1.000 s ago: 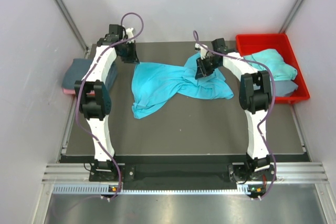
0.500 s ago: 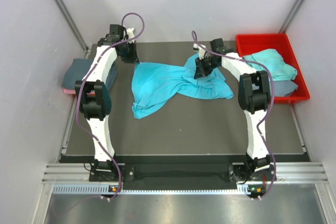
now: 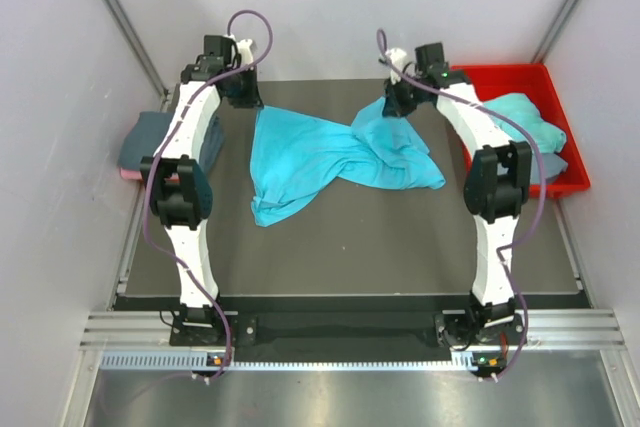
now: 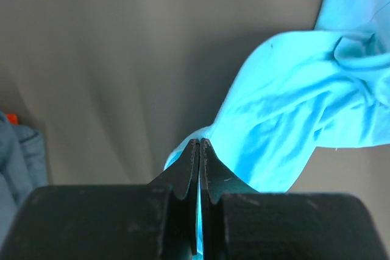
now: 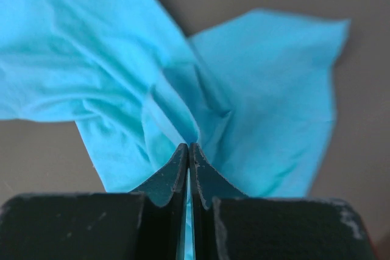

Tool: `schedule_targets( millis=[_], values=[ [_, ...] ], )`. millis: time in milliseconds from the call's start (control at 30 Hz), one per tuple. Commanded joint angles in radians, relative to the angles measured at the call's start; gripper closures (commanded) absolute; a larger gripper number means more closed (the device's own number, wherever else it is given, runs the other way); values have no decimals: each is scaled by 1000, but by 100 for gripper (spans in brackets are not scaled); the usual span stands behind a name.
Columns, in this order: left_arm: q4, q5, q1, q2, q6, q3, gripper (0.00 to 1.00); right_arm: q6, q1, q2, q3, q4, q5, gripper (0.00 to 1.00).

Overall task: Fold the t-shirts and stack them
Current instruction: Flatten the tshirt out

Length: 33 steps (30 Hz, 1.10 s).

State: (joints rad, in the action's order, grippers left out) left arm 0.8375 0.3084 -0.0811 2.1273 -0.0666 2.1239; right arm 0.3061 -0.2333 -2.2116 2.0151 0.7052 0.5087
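Note:
A turquoise t-shirt [image 3: 320, 157] lies crumpled across the middle of the dark table, twisted at its centre. My left gripper [image 3: 250, 102] is shut on the t-shirt's far left corner [image 4: 244, 144]; cloth shows between its jaws. At the far right my right gripper [image 3: 395, 107] is shut on a fold of the same t-shirt [image 5: 183, 89], lifted off the table. A folded slate blue-grey t-shirt [image 3: 150, 139] rests on a pink one [image 3: 130, 175] at the table's left edge. Another turquoise t-shirt [image 3: 520, 122] lies in the red bin.
The red plastic bin [image 3: 500, 77] stands at the table's far right, a grey shirt [image 3: 545, 165] under the turquoise one. White walls close in on three sides. Both arms reach to the table's far edge.
My right gripper has closed on the t-shirt and pulled its fold up and toward the far edge. The left gripper has shifted slightly back, still gripping its corner.

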Motion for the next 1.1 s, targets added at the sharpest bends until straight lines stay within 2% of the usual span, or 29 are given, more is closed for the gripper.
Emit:
schedule_targets(
  millis=[0,167,400,500,700,933,1067],
  values=[
    [-21,21,1,-18,10,59,100,33,18,153,125,-9,-38,100],
    [-34,52,1,-26,-1,110,100,33,15,217,159,4,-53,100],
    [-66,44,3,-85,42,186,100,71,15,349,178,-6,-168,100],
    [-118,58,6,-147,50,195,100,91,15,383,237,7,-243,100],
    [-213,43,12,-251,57,186,100,128,15,524,206,-41,-404,100],
    [-305,32,12,-406,113,185,100,177,18,702,223,-64,-486,100],
    [-298,32,12,-507,105,144,100,116,19,791,189,-79,-486,100]
  ],
)
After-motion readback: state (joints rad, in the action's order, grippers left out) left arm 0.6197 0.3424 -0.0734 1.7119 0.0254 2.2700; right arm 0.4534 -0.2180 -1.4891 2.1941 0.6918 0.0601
